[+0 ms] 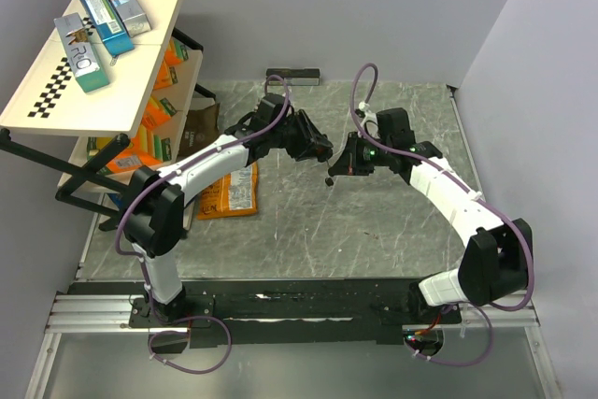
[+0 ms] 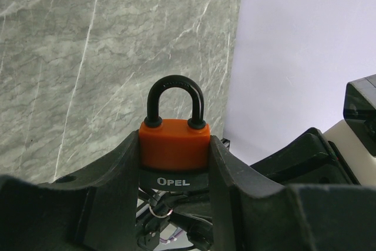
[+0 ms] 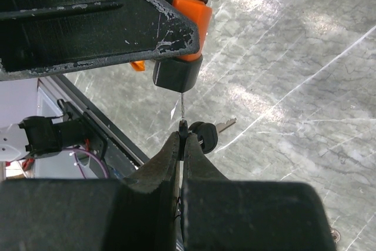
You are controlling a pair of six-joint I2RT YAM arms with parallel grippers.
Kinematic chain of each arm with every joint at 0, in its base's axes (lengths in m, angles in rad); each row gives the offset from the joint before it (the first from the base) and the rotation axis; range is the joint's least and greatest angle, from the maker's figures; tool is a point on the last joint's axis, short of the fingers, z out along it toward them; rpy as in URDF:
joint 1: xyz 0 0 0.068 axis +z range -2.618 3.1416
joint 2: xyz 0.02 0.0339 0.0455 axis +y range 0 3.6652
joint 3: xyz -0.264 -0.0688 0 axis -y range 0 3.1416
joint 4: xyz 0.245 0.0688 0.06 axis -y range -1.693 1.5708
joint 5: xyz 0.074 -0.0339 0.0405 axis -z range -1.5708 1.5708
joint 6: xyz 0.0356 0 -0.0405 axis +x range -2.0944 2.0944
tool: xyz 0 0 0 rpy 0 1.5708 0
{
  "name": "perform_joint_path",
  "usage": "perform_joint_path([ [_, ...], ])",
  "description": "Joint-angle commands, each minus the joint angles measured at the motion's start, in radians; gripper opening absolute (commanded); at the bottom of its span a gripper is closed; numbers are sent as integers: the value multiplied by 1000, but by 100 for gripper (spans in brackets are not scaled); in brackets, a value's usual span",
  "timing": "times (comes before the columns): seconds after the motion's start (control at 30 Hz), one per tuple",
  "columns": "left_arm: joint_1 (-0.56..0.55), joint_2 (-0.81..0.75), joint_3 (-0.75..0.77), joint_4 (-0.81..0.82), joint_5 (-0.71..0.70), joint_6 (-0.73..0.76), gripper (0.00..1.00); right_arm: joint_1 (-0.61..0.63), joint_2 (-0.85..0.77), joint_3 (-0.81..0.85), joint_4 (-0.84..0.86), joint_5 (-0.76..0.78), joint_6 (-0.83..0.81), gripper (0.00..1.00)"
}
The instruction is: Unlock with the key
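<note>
My left gripper [image 2: 174, 152] is shut on an orange-red padlock [image 2: 173, 144], its black shackle [image 2: 175, 99] pointing away from the wrist. In the right wrist view the same padlock [image 3: 197, 11] hangs beside a left finger [image 3: 88, 27], with its black base [image 3: 178, 74] facing down. My right gripper [image 3: 183, 136] is shut on the black head of a key [image 3: 183, 126]. The key's thin blade runs straight up to the underside of that base. A second black-headed key [image 3: 206, 136] dangles beside my fingers. From above, the two grippers [image 1: 320, 149] [image 1: 344, 165] meet mid-table.
A two-level shelf [image 1: 56, 91] with boxes stands at the left. An orange packet [image 1: 229, 195] lies on the marble table beside the left arm. A brown bag [image 1: 201, 123] sits by the shelf and a black bar [image 1: 292, 74] lies at the rear edge.
</note>
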Motion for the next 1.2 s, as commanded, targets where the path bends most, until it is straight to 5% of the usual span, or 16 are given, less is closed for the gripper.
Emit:
perform_joint_path([
  [0.0,-7,-1,52,25,60,-16,1,-24,-53,35,97,15,20,0],
  [1.17,-7,-34,9,77,66,-21,1,-67,16,106,101,141,73,0],
])
